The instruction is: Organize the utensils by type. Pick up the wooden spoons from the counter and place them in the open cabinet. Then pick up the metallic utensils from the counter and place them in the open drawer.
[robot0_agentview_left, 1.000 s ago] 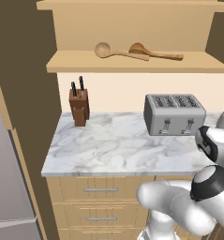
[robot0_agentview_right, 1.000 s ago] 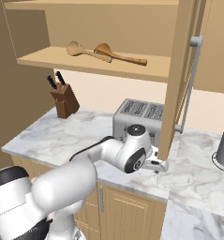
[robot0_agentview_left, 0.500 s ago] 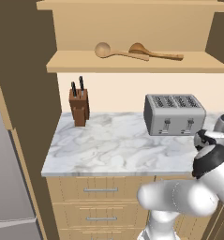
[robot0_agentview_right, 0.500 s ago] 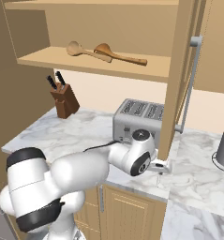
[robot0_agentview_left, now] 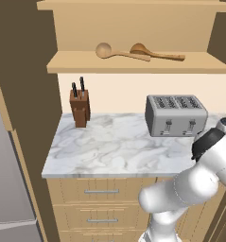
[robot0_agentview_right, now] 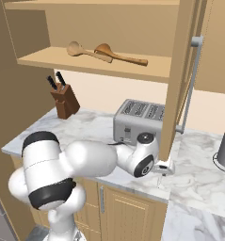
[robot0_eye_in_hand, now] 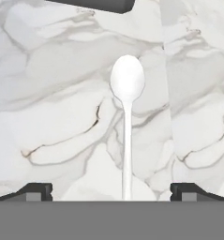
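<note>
Marbled counter, whitish spoon flat between wide-open pincer tips.

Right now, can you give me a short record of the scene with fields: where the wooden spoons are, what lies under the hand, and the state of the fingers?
wooden spoons: two, lying on the cabinet shelf
under the hand: whitish metal spoon flat on the marble counter, handle pointing toward the camera
fingers: open, one tip on each side of the handle, not touching it
nearby: toaster, knife block
</note>
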Motion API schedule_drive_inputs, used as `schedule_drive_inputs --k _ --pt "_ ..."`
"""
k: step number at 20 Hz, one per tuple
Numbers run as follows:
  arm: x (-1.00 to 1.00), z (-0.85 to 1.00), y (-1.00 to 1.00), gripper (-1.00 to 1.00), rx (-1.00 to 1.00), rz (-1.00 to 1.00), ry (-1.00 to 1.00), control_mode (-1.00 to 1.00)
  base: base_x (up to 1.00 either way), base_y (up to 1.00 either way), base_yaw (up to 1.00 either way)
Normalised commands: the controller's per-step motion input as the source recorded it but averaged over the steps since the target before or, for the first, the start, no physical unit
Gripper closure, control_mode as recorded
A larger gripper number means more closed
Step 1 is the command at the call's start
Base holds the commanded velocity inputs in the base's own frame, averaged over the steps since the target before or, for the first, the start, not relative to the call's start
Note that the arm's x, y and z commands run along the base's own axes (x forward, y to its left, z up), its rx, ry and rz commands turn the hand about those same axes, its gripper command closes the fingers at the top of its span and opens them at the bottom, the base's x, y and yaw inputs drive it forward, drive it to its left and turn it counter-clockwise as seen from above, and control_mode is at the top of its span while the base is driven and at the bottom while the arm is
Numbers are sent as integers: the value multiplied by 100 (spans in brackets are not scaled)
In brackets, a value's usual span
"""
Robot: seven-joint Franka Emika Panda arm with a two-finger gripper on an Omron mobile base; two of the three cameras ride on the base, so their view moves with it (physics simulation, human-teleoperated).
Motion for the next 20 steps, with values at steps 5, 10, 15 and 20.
schedule_drive_inputs --k 5,10,15,20 --pt "14 -22 -14 -100 0 3 0 -100 0 0 0" --pt "13 -20 -15 -100 0 4 0 -100 0 0 0" --pt "9 -19 -16 -100 0 4 0 -100 0 0 0" --pt "11 -20 -17 -100 0 5 0 -100 0 0 0"
